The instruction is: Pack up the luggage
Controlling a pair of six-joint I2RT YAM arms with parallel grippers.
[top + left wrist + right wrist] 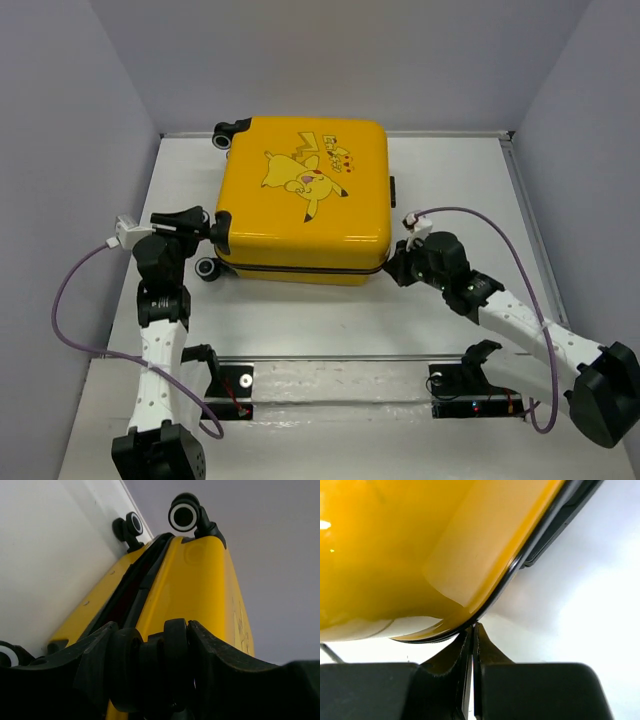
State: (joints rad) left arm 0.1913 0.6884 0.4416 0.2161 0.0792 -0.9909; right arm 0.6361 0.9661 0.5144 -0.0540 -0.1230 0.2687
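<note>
The yellow luggage (300, 200) lies flat and closed on the white table, Pikachu lid up, its black wheels to the left. My left gripper (215, 232) is at its near-left corner, partly closed on a black twin wheel (150, 665); the fingers (215, 655) clamp the wheel from both sides. The yellow shell (200, 585) and its dark seam run away from this gripper to the far wheels (183, 516). My right gripper (393, 265) is at the near-right corner, shut, its tips (473, 630) touching the black seam under the yellow shell (420, 545). I cannot tell whether anything thin is pinched there.
A lower wheel (208, 268) sits just under my left gripper. A black side handle (392, 190) is on the luggage's right edge. A metal rail (340, 375) with the arm mounts runs along the near edge. Grey walls enclose the table (460, 180).
</note>
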